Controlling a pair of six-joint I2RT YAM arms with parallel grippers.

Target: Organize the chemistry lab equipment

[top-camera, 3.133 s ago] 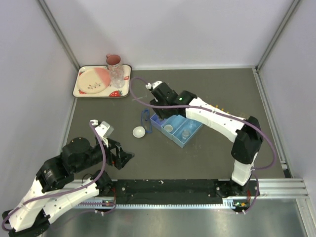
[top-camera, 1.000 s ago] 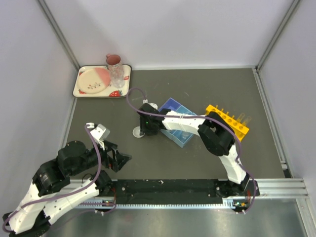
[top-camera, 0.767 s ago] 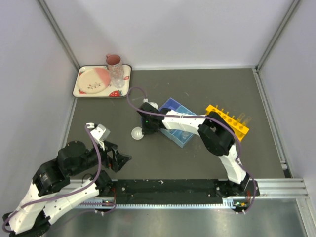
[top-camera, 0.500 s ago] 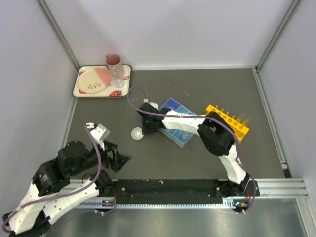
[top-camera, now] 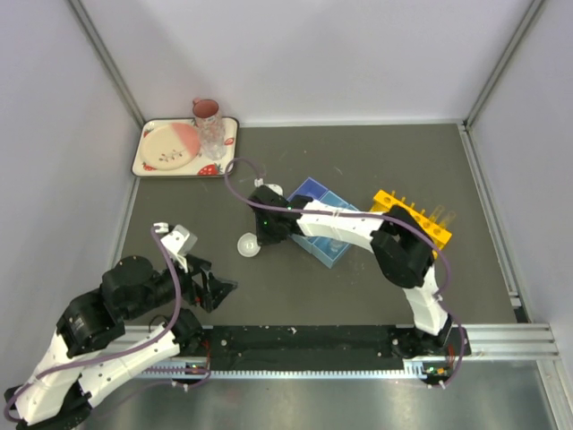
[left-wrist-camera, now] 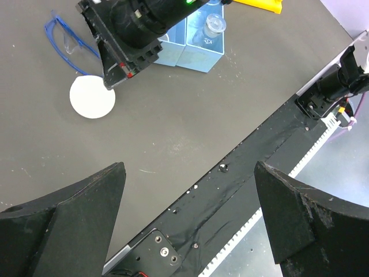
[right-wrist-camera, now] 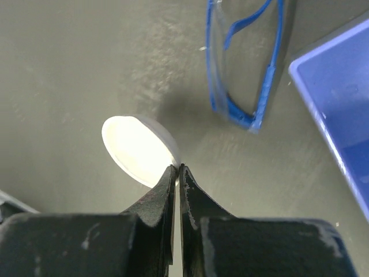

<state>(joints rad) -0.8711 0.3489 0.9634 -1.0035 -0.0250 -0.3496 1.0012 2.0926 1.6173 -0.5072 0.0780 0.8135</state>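
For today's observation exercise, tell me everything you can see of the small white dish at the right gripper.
The small white dish is round, shallow and plain, with a glossy look like porcelain, and it appears empty. It is held just above the dark table, left of the blue divided tray and apart from the blue-rimmed goggles. The right gripper is shut on its near rim. Nothing else touches it.

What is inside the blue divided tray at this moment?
A small clear beaker stands in one compartment of the blue divided tray. The right arm crosses above the tray and covers most of the other compartments, so their contents cannot be seen.
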